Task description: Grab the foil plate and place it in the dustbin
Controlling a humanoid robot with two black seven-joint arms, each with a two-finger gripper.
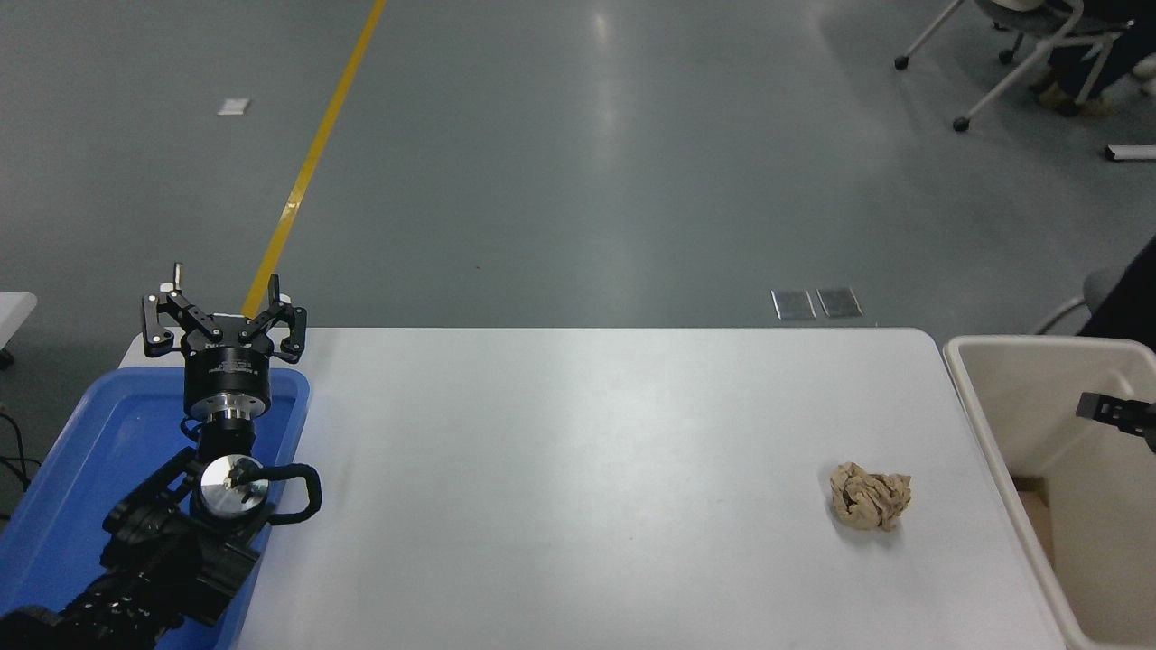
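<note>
The foil plate is out of view in the head view. The cream-beige dustbin [971, 397] stands at the table's right end, cut off by the picture's edge. Only a black tip of my right gripper [1115, 411] shows at the right edge, above the inside of the dustbin, with nothing seen in it. My left gripper [224, 302] is parked open and empty at the lower left, over the far end of the blue tray [108, 424].
A small crumpled brown paper ball [870, 495] lies on the white table [578, 469] near its right end, close to the dustbin. A rolling chair [1020, 54] and a seated person's feet are at the far top right.
</note>
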